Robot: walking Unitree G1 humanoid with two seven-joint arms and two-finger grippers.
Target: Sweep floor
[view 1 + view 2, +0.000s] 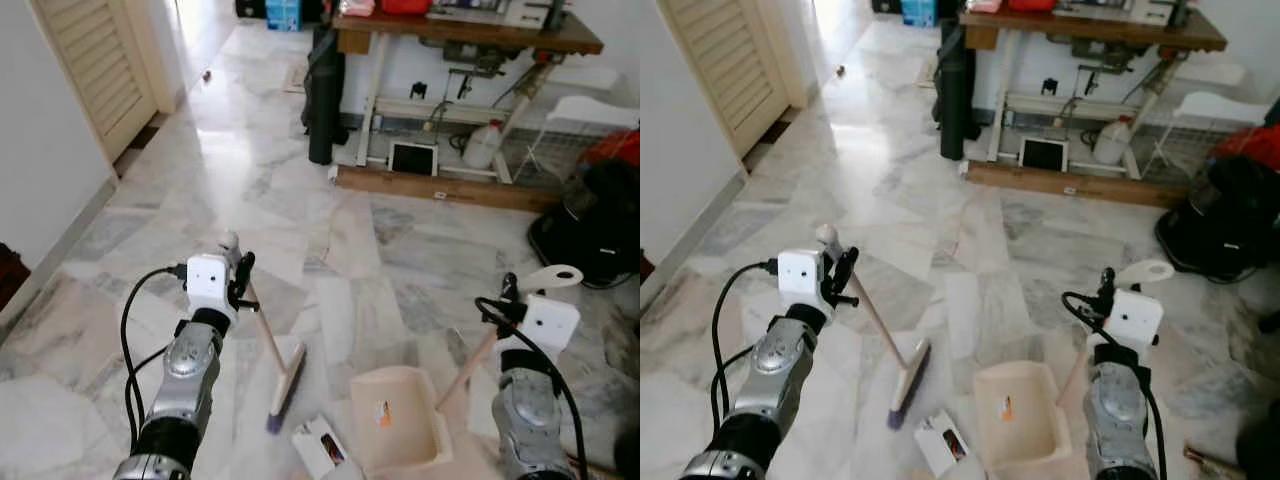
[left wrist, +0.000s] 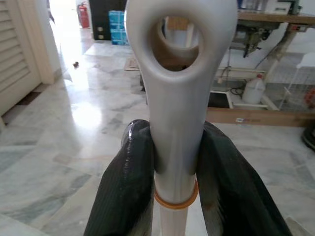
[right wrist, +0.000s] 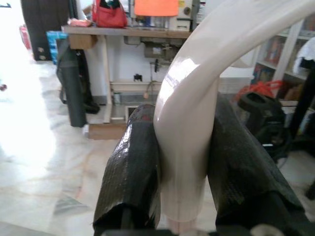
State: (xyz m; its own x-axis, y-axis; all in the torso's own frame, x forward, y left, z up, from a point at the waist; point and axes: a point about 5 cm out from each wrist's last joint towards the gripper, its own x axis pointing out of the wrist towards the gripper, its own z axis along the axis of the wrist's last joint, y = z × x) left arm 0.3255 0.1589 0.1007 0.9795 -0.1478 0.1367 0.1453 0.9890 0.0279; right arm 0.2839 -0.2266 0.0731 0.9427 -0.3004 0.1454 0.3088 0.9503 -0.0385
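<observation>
Risk: left gripper (image 2: 174, 162) pinching broom (image 1: 285, 375) & right gripper (image 3: 182, 157) pinching dustpan (image 1: 395, 420) both grip near handle tips, so a hard sweep could twist either loose w/ box (image 1: 320, 447) missed.

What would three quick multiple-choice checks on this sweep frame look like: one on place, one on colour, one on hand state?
1. Where is the small white box?
A. on the workbench
B. on the floor between broom head and dustpan
C. inside the dustpan

2. What colour is the dustpan?
A. cream
B. blue
C. black

3. What is the left hand doing?
A. hanging open
B. shut on the broom handle
C. shut on the dustpan

Answers:
1 B: the small white box lies on the marble by the broom head, left of the dustpan.
2 A: its pan is pale cream.
3 B: the left hand has both fingers pressed against the broom handle; the right hand grips the dustpan's handle.
</observation>
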